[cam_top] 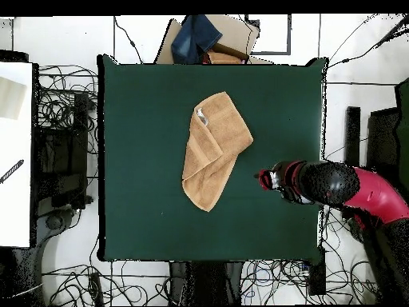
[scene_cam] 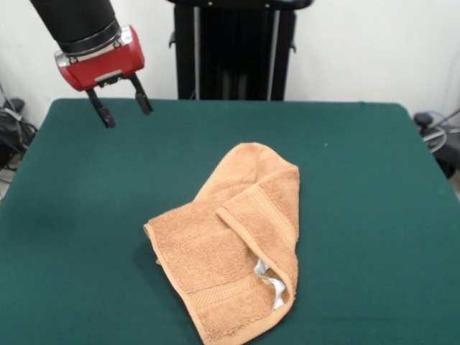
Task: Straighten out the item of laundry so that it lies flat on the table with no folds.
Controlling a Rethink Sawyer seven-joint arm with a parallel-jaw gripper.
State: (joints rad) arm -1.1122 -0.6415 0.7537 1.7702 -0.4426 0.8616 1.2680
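Observation:
The item of laundry [scene_cam: 231, 253] is an orange-tan terry towel lying folded over itself near the middle of the green table [scene_cam: 359, 215], with a white label showing at its near edge. From overhead, the towel [cam_top: 214, 148] lies as a slanted, doubled-up strip on the table [cam_top: 144, 160]. My gripper [scene_cam: 121, 104] hangs open and empty above the table's far left corner in the front view, well clear of the towel. Overhead, the gripper [cam_top: 262, 178] sits to the right of the towel, not touching it.
A cardboard box with blue cloth [cam_top: 209, 38] stands beyond the table's top edge in the overhead view. Cables cover the floor around the table. A white bench [cam_top: 16, 152] lies at the left.

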